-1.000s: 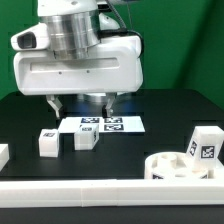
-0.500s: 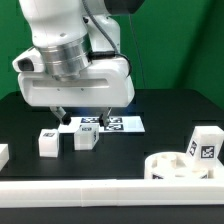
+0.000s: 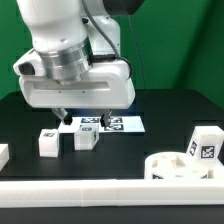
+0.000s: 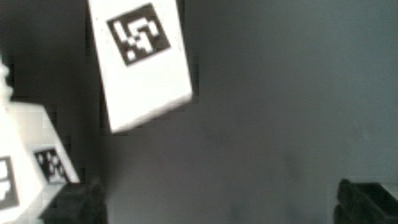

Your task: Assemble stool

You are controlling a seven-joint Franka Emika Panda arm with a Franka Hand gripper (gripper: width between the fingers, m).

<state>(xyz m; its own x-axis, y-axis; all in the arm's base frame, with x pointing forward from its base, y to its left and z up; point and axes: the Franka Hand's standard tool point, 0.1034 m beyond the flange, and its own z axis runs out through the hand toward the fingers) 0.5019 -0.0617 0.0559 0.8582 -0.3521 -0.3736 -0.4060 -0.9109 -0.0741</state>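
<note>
In the exterior view my gripper (image 3: 84, 119) hangs open just above the table, with nothing between its fingers. Two short white stool legs (image 3: 47, 142) (image 3: 86, 139) with tags stand just in front of it. A third leg (image 3: 203, 146) leans tilted at the exterior view's right, behind the round rimmed seat disc (image 3: 178, 167). In the wrist view the dark fingertips (image 4: 368, 200) stand far apart over bare black table, with the gripper (image 4: 217, 205) empty. Two tagged legs (image 4: 27, 155) show beside it.
A long white border rail (image 3: 110, 195) runs along the table's front edge. A small white piece (image 3: 3, 153) shows at the exterior view's left edge. Green backdrop stands behind the black table (image 3: 160, 110).
The gripper has moved slightly lower and turned a little over the last second, then nearly stopped. Its jaws stay open. No part has moved.
</note>
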